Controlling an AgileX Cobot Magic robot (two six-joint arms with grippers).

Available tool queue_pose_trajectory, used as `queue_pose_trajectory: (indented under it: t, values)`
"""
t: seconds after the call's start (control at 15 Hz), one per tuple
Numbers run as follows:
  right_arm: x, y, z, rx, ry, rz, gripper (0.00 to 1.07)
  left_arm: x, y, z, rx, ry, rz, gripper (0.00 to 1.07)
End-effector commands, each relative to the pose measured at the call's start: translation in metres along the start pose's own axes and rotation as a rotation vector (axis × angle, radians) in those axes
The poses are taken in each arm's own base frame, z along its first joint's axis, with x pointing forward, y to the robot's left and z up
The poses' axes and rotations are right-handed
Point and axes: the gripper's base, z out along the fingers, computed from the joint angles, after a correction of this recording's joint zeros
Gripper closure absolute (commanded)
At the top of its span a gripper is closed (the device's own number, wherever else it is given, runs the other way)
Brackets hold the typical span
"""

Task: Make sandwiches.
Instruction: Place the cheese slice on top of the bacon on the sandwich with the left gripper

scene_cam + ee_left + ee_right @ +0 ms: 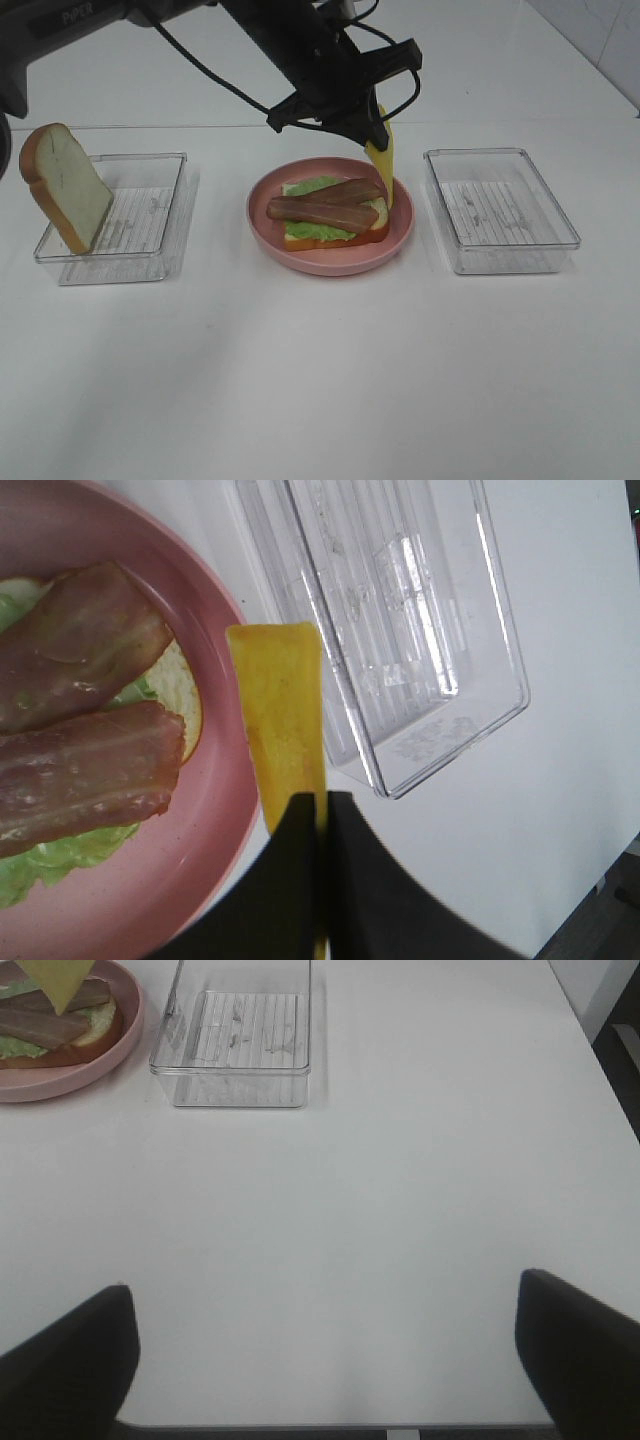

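Note:
The sandwich stack (333, 212) lies on a round pink plate (300, 255): a bread slice at the bottom, green lettuce (60, 855) and two brown bacon strips (90, 770) on top. My left gripper (378, 135) reaches across the middle and is shut on a thin yellow cheese slice (280, 720). The slice hangs down over the plate's right rim. A second bread slice (65, 185) leans upright in the left clear tray (150, 165). My right gripper (325, 1360) stands wide open over bare table, well away from the plate (90, 1070).
An empty clear tray (500, 210) sits right of the plate, also seen as the clear tray (400, 630) and the tray (235, 1035). The table edge runs close below the right gripper's fingers (70, 1360).

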Motion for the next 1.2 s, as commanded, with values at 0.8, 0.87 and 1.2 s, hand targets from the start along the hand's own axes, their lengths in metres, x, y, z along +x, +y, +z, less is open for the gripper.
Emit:
queue_pose_trajectory:
  t: [0.8,0.87,1.2]
  values:
    - [0.002,0.000,-0.002,0.008,-0.037,-0.007,0.08,-0.005,0.062,0.018,-0.241,0.051,0.029,1.07]
    - [0.002,0.000,-0.002,0.008,-0.037,-0.007,0.08,-0.005,0.063,0.018,-0.247,0.048,0.032,1.07]
    - [0.002,0.000,-0.002,0.008,-0.037,-0.007,0.08,-0.005,0.067,0.024,-0.258,0.054,0.032,0.26]
